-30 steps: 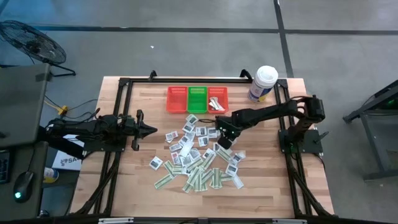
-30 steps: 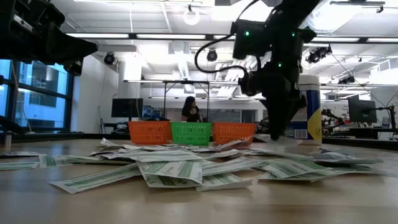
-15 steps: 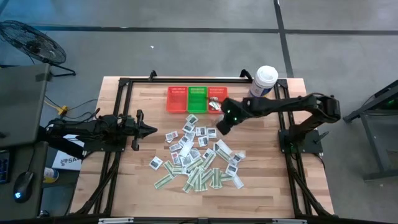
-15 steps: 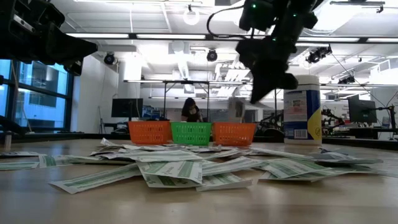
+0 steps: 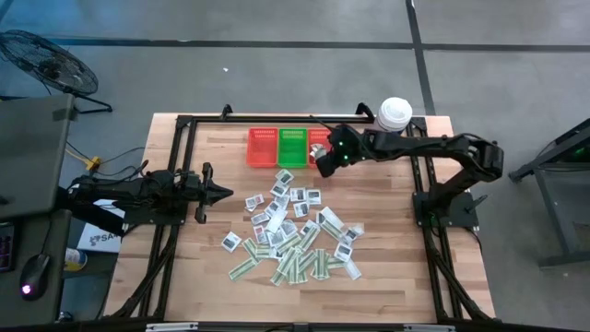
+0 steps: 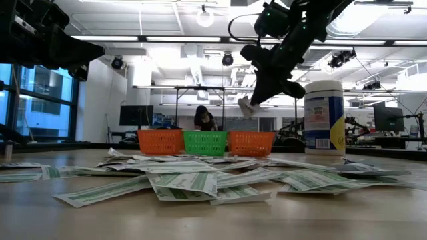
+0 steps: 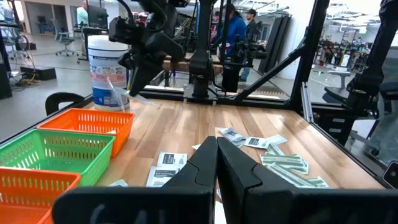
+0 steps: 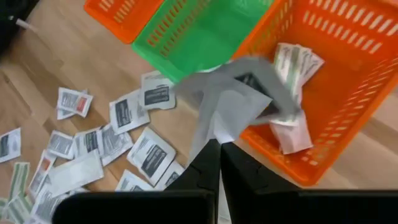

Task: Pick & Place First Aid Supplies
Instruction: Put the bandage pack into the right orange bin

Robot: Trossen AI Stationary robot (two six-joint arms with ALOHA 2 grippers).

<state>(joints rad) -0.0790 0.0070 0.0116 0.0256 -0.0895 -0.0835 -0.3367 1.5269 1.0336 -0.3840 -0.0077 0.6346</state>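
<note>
My right gripper [image 5: 324, 162] pinched a white packet [image 8: 233, 102] above the orange basket [image 8: 323, 93]; left gripper [image 5: 224, 192] sat closed, idle

Pale wood worktop [image 5: 387, 267] with lengthwise plank grain, framed by black rails. Three mesh baskets in a row: red-orange basket [image 5: 263, 147], bright green basket [image 5: 293, 146], red-orange basket [image 5: 321, 138]. White squarish packets [image 5: 284, 177] with dark print; narrow strips [image 5: 293, 265] in green and white stripes. White tub [image 5: 391, 121] with blue label. Dark arms, right tool [image 5: 325, 166] black, gripping a white packet [image 8: 231, 102].
</note>
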